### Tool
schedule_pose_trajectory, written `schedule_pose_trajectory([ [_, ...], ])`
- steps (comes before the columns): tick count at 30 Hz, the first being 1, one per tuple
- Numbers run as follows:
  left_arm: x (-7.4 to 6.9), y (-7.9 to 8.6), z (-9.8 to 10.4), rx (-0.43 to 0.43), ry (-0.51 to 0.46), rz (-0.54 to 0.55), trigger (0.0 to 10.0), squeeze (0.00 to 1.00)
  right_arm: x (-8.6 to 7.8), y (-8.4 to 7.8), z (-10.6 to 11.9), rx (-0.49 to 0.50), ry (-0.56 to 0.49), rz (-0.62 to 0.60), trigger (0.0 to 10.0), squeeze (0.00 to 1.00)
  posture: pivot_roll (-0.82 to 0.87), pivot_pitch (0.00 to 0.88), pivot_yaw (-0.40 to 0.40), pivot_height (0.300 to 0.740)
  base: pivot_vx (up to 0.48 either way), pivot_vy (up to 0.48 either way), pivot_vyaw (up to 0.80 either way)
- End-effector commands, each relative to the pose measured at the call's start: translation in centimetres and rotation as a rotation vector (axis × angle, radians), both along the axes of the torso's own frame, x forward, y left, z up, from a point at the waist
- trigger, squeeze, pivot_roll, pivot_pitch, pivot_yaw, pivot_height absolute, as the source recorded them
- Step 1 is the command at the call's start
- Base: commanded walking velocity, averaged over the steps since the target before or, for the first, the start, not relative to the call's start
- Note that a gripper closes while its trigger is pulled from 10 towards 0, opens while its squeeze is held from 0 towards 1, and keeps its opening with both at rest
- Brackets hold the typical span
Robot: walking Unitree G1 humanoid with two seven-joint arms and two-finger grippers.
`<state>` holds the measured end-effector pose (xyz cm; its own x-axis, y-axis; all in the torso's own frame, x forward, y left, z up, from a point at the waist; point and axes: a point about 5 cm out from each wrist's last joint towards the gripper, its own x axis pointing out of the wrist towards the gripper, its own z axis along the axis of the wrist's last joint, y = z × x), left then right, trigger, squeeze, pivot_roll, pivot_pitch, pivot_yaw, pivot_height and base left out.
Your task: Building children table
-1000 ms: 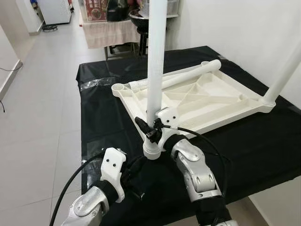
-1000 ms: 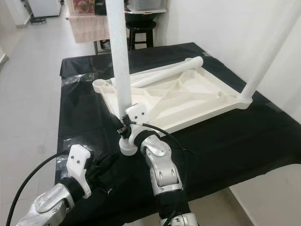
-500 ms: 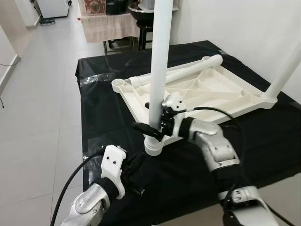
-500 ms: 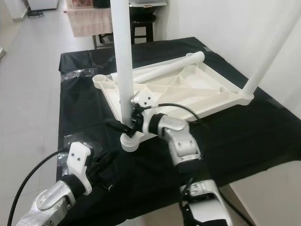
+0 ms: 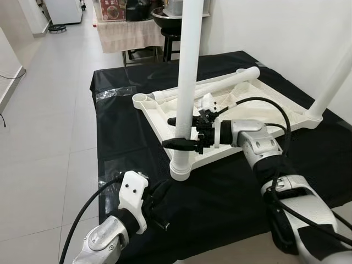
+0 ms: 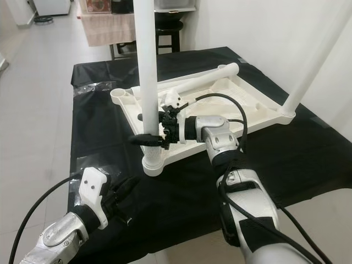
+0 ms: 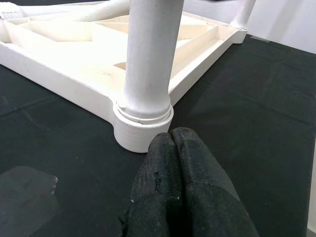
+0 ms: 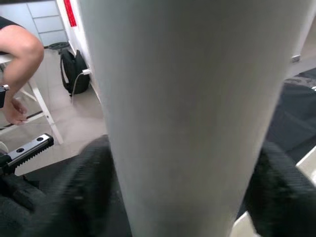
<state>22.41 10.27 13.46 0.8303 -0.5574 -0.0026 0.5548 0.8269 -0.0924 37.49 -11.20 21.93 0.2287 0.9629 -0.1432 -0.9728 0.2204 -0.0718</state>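
Right now the right gripper (image 5: 179, 132) is clamped around the upright table leg (image 5: 187, 82), standing at the upturned tabletop's (image 5: 247, 110) 7 o'clock corner. Lower down, the left gripper (image 7: 173, 143) has its fingers pressed together, just beside the leg's socket (image 7: 140, 129) on the black cloth (image 5: 126, 137).

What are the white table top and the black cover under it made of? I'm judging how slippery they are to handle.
The upside-down table top looks like moulded plastic, matt off-white: ribs cross its underside and round corner sockets are formed in one piece. The black cover looks like thin plastic sheeting: it shows wrinkles, soft glare and clear tape patches, though coated cloth is possible.

Upright leg (image 5: 187, 82) top cut off by frame edge; person's leg (image 8: 19, 54) partly cropped.
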Motion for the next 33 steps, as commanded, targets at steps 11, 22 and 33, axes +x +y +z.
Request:
schedule_pose_trajectory([
  [11,-0.3,0.0,0.1,0.005,0.001,0.007,10.0,0.0,0.3,-0.9,-0.5,0.015,-0.016,-0.05,0.0,0.0,0.06,0.102,-0.044,0.74,0.0,0.0,0.0],
  [22,-0.1,0.2,0.3,0.007,-0.007,0.006,10.0,0.0,-6.6,3.1,-10.0,-0.043,0.149,-0.913,0.0,0.0,0.05,0.126,-0.057,0.74,0.0,0.0,0.0],
  [33,0.2,0.4,0.1,-0.002,-0.006,0.026,10.0,0.0,-5.2,3.3,-8.9,-0.022,0.104,-0.855,10.0,0.0,0.01,0.096,-0.047,0.74,0.0,0.0,0.0],
])
